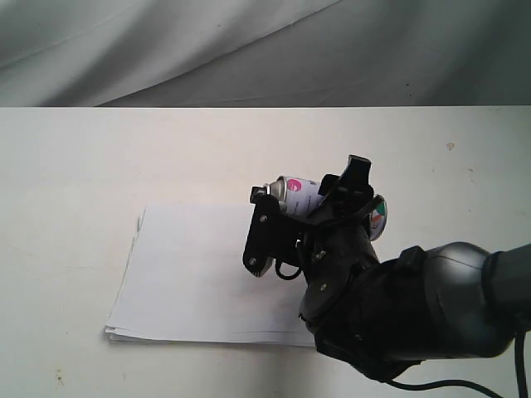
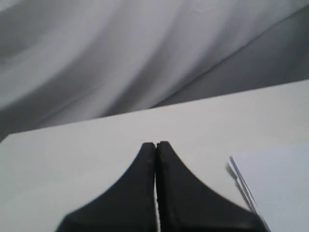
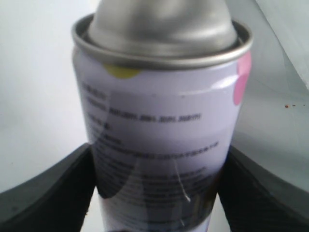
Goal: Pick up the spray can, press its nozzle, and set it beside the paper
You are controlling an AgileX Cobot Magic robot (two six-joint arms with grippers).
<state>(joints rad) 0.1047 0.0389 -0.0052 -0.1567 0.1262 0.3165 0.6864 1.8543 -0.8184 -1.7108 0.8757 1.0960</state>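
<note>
Spray can (image 1: pixel 299 197): clamped in the right gripper (image 1: pixel 309 211), tipped almost onto its side above the far right corner of the paper (image 1: pixel 191 274) as the exterior view shows it. Black nozzle (image 1: pixel 255 195) end pointing back over the sheets, base pointing away from them. Apparently lifted clear of the paper, though height not certain from this angle.

Left of the paper: left gripper (image 2: pixel 155 145), seen only from its own wrist camera, jaws pressed together on nothing. Hovering over bare table (image 1: pixel 75 166), with a corner of the paper near. Absent from the exterior view altogether.

On the paper itself: nothing resting, so far as visible; near right corner covered by the right arm.

Right of the paper: bulk of the right arm, fingers (image 3: pixel 48 193) tight on either side of the can's labelled wall.

Step in hand, by judgement: pick-up done, nozzle press due. Next move probably calls for something firm brought onto the small black button, perhaps the closed left tips carried across the paper. Push squarely along the can's axis, with the grip tight against slipping. Setting down beside the paper not yet done.

Hard to make out: nozzle only a small dark speck in the exterior view, and cut off in the right wrist view beyond the silver shoulder. Label print blurred; spray direction not readable.
</note>
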